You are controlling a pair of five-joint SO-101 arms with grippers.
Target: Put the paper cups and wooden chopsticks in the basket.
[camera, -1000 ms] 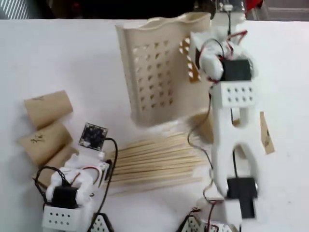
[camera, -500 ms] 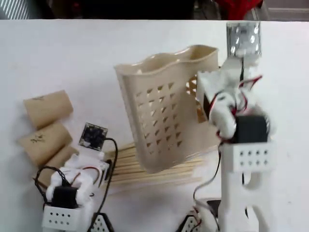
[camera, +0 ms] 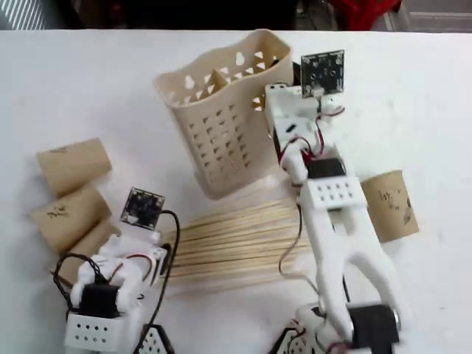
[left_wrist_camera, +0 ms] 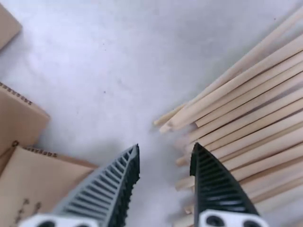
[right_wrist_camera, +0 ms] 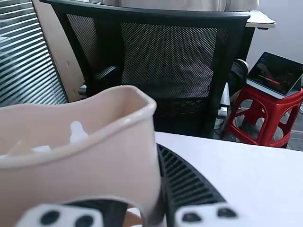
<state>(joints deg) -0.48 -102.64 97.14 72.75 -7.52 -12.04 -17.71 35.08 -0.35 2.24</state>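
On the white table (camera: 88,81), the basket (camera: 221,118) has its rim clamped in the right gripper (camera: 279,85). Wooden chopsticks (camera: 236,240) lie beside it, between paper cups (camera: 74,166). The left gripper (left_wrist_camera: 165,149) hovers part-open, holding nothing.

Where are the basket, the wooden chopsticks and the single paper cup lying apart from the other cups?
basket (camera: 221,140): high view, on its perforated side wall.
wooden chopsticks (camera: 236,240): high view, on the middle of the bundle.
paper cup (camera: 387,205): high view, on its brown side.
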